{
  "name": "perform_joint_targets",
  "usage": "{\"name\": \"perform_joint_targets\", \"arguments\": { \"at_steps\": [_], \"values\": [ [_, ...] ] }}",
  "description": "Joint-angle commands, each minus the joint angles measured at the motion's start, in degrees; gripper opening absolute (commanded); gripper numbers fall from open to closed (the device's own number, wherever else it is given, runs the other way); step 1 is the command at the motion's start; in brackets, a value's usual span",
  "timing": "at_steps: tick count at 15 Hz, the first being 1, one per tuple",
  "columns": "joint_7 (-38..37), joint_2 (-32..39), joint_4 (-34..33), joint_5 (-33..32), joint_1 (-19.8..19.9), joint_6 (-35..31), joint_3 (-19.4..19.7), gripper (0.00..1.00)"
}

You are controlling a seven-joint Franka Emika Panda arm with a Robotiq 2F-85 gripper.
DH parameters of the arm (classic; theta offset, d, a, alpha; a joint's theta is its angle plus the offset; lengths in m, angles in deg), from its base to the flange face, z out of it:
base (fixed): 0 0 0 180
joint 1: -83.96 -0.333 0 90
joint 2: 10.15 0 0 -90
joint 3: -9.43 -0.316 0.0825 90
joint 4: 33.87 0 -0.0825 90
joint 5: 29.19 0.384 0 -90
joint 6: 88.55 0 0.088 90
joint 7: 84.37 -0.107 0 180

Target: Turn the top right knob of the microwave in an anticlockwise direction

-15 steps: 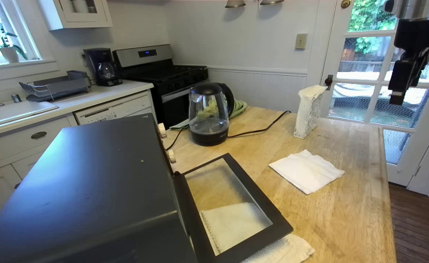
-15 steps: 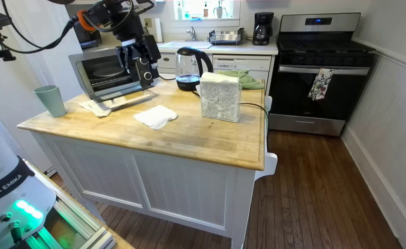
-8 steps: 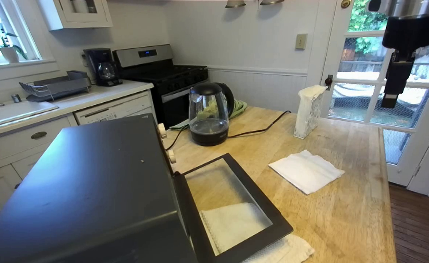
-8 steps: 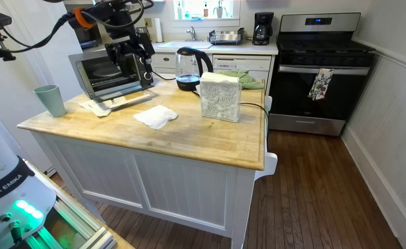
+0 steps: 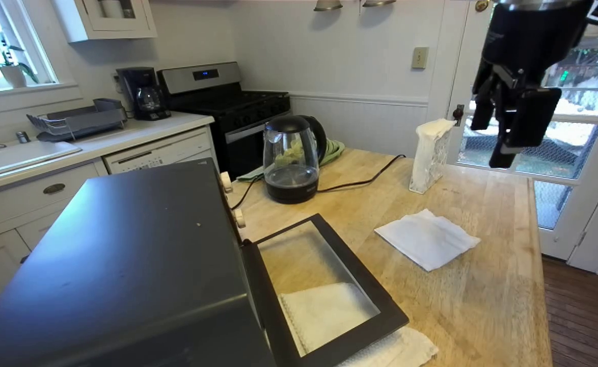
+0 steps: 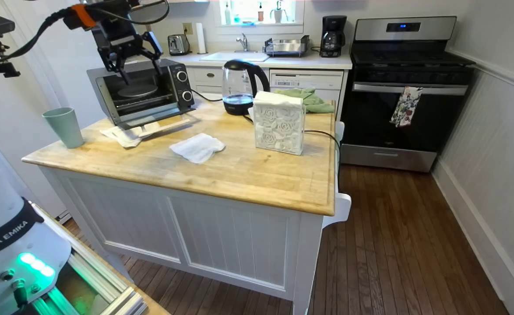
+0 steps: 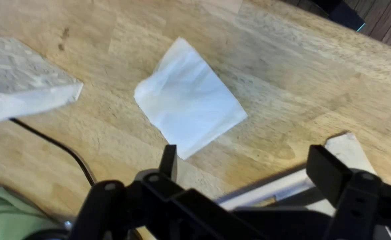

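The microwave (image 5: 141,244) is a large dark grey box on the wooden island, and its glass door (image 5: 398,313) is folded down open. In an exterior view it shows two round knobs on its right front panel (image 6: 177,87): the top right knob (image 6: 181,76) above a lower knob (image 6: 187,96). Both knobs also stick out past the front edge in an exterior view, the upper one (image 5: 226,182) farther off. My gripper (image 6: 143,78) is open and empty, pointing down, in the air in front of the microwave. In the wrist view its fingers (image 7: 242,156) are wide apart; the knobs are out of view there.
A glass kettle (image 5: 291,171) with a black cord stands beside the knob end of the microwave. A white napkin holder (image 6: 279,124), a flat napkin (image 7: 192,100) and a green cup (image 6: 65,127) are on the island. A green cloth (image 6: 311,103) lies behind the holder.
My gripper has moved away from the knob panel, towards the microwave's left side, and has turned. The knobs, partly covered at first in an exterior view, now show fully. The microwave has not moved.
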Motion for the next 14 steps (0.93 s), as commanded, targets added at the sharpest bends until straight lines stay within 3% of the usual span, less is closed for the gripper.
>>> {"name": "perform_joint_targets", "arguments": {
  "at_steps": [1,4,9,12,13,14],
  "values": [
    [7.7,7.5,-8.1,1.9,-3.6,-2.1,-0.6,1.0],
    [17.1,13.9,-15.6,5.9,-5.7,-3.0,0.5,1.0],
    [35.1,27.2,-30.7,16.3,-5.9,0.1,1.6,1.0],
    [42.3,35.1,-39.0,23.9,-4.6,3.0,1.3,1.0],
    [43.1,37.6,-41.5,25.5,-1.9,3.2,-1.2,1.0],
    [39.2,31.0,-33.6,21.4,-2.0,-0.1,-1.8,1.0]
  ]
}}
